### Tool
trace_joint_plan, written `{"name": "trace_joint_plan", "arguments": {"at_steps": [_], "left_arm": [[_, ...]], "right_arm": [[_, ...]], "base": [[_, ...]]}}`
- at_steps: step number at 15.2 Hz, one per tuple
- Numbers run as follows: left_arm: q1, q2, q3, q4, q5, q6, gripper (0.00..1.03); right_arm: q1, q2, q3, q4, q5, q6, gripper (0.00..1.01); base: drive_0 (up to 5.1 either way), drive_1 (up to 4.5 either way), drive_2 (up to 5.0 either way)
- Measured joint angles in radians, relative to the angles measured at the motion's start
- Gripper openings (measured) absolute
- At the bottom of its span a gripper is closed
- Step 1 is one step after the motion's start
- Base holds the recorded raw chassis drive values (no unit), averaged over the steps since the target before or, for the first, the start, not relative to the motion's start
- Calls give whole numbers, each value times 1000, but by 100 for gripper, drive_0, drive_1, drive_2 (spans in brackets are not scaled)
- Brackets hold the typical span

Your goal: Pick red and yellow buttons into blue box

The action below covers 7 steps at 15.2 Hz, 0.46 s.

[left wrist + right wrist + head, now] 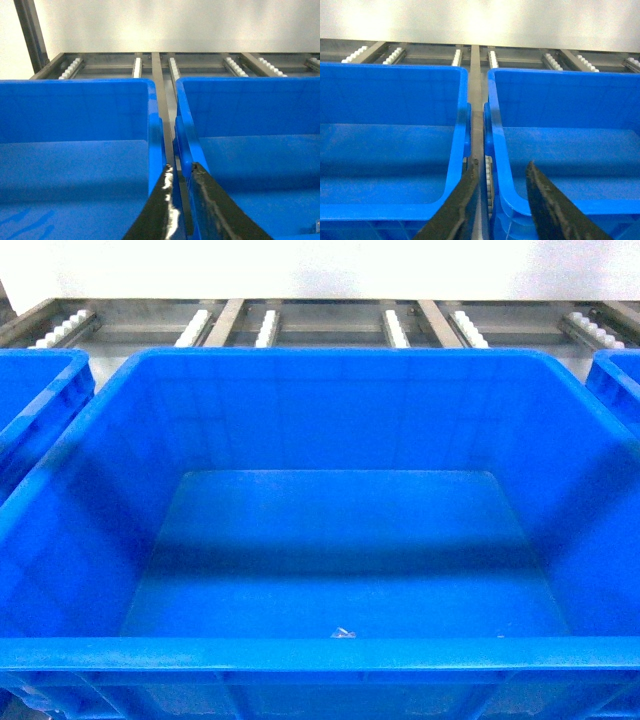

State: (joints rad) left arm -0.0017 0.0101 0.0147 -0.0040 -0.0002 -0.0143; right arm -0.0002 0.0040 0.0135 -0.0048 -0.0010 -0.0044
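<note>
Filling nearly the whole head view, the blue box (320, 410) is seen from above and in front, its long axis running left to right across the robot and its near rim lying along the bottom of the picture. Its floor is bare apart from a small pale scrap (343, 633) close to the near wall; what that scrap is cannot be told. Parts of two further blue bins, the left neighbour bin (40, 390) and the right neighbour bin (615, 380), are seen at the edges, and a roller rack (320, 325) with white rollers runs behind them all.

No red and yellow buttons can be found in any of the three views, so the direction from either end effector to them cannot be judged; they are taken to lie outside what is shown.

The left end effector (182, 200) is seen in its wrist view poised over the gap between two bins, its dark fingers set only a little apart, with nothing held between them. The right end effector (502, 200) is likewise placed above a seam between two bins, its fingers somewhat wider apart and empty.

Since the box lies straight ahead and centred, neither arm can be called nearer to it. The coming move is judged to depend first on the buttons being located, after which the nearer arm can be chosen.
</note>
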Motion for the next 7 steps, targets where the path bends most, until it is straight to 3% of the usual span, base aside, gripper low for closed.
{"name": "trace_joint_plan", "arguments": {"at_steps": [6, 7], "left_arm": [[0, 0, 0, 0, 0, 0, 85], [0, 0, 0, 0, 0, 0, 98]], "right_arm": [[0, 0, 0, 0, 0, 0, 96], [0, 0, 0, 0, 0, 0, 99]], "base": [[0, 0, 0], [0, 0, 0]]}}
